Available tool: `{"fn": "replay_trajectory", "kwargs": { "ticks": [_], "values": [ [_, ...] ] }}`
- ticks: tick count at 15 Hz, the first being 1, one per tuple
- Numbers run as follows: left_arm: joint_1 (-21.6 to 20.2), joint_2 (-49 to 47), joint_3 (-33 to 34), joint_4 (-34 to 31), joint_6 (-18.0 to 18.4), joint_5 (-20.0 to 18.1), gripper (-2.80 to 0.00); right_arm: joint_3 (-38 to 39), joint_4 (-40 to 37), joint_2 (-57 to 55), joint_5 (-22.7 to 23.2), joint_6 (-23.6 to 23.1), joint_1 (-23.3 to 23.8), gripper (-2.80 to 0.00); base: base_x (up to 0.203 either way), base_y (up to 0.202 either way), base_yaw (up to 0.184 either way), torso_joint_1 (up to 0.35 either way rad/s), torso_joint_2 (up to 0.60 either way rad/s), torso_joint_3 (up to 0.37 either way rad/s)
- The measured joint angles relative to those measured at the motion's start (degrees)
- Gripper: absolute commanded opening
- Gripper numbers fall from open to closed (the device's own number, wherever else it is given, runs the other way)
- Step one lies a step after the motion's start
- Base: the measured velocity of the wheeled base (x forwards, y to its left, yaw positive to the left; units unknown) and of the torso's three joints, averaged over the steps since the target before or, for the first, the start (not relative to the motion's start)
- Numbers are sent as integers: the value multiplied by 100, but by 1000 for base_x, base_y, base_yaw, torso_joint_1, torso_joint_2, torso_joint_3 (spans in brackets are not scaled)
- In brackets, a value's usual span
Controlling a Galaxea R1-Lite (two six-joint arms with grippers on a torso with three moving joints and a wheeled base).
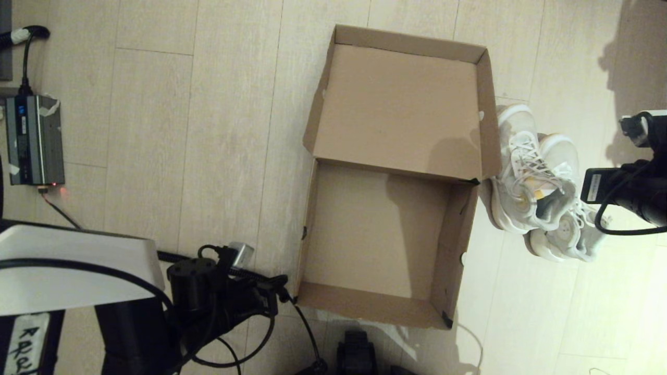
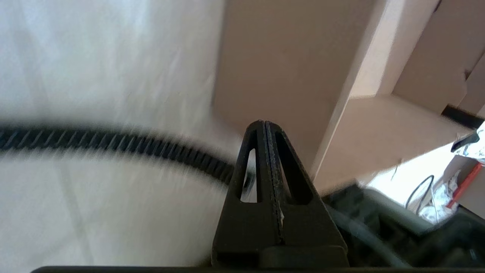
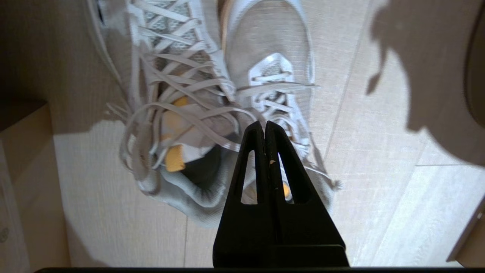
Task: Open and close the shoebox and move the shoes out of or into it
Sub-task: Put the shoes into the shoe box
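The shoebox stands open and empty on the floor, its hinged lid laid back flat on the far side. The two white sneakers lie close together on the floor just right of the box, one partly over the other. My right gripper hovers shut over them, above the laces and heel opening of the shoes, holding nothing; its arm comes in from the right edge. My left gripper is shut and empty, low by the box's near-left corner, facing the box's outer wall.
A grey power unit with cables sits on the floor at far left. A black ribbed hose runs across the floor by the left gripper. My left arm fills the near left. Pale wooden floor surrounds the box.
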State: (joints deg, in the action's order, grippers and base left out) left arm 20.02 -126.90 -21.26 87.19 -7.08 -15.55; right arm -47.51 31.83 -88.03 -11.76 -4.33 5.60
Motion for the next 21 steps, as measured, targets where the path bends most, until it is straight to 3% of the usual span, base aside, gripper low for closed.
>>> {"fn": "replay_trajectory", "kwargs": {
  "ticks": [1,2,7,10,13,17,21],
  "values": [
    [-97,104,181,0,-5,-5,-280,137,-2,124,5,28,49,-280,0,0,0,0,0,0],
    [-220,230,334,0,-7,-7,-280,310,-13,269,0,74,88,0,0,0,0,0,0,0],
    [-1091,1187,843,-1,-119,9,-280,1542,-208,1182,20,632,343,0,0,0,0,0,0,0],
    [-1399,1969,986,-1,-528,9,-280,1851,-147,1082,217,932,642,0,0,0,0,0,0,0],
    [-1491,2658,1067,-4,-850,14,-280,1329,254,348,256,1583,723,0,0,0,0,0,0,0],
    [-1504,2969,1063,-6,-896,9,-280,537,287,-665,137,2444,708,0,0,0,0,0,0,0],
    [-1479,2993,1008,-4,-907,9,-280,350,309,-1130,171,2775,648,0,0,0,0,0,0,0]
  ]
}}
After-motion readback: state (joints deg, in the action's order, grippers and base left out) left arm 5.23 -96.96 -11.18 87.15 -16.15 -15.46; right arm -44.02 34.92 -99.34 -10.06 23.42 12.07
